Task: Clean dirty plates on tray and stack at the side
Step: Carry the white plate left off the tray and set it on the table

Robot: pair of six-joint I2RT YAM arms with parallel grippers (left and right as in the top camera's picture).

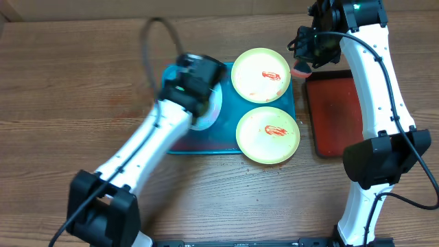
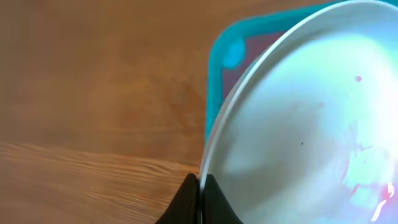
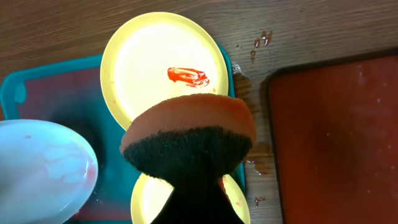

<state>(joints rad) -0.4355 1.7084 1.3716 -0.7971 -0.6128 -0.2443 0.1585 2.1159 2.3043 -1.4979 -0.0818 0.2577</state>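
Two pale yellow-green plates with red sauce smears lie on the right side of the teal tray, one at the back and one at the front. My left gripper is shut on the rim of the pale blue-white plate, holding it tilted over the tray's left part. My right gripper is shut on an orange sponge with a dark scrub face, held above the tray's right edge. The back plate, front plate and blue-white plate show in the right wrist view.
A dark-red tray with a black rim lies to the right of the teal tray, also in the right wrist view. Small red sauce spots mark the wood between the trays. Bare wooden table lies to the left.
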